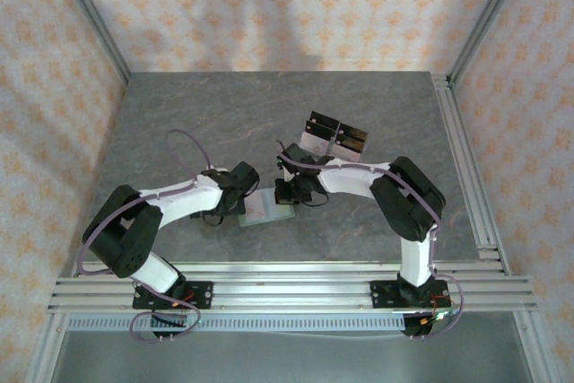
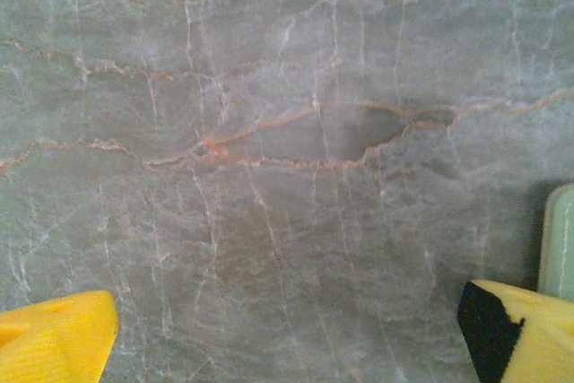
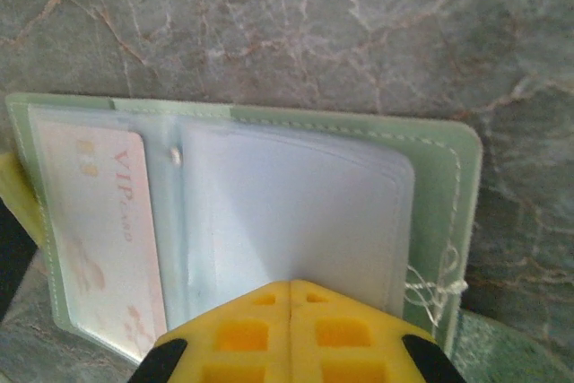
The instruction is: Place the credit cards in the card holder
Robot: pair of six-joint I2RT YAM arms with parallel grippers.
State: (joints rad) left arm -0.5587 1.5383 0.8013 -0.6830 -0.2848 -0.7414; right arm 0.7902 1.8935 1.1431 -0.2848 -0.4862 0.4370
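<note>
Card holder [image 3: 441,187] lies open under the right tool [image 3: 289,298], closed together; left tool [image 2: 287,329], spread apart, just beside it.

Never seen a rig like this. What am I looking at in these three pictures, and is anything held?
These are two small robot arms bolted to the near edge of a grey table. The wide picture looks down from above and behind them: left arm, right arm. The other two come from cameras on their wrists, so the yellow tips at the bottom are each arm's own jaws. Between the arms lies an open green wallet; farther back stands a small rack. The right wrist picture shows one card already in a clear sleeve of the wallet. The right jaws are shut, over the wallet's other sleeve; whether they pinch it I cannot tell. The left jaws are wide open beside the wallet, holding nothing.
</note>
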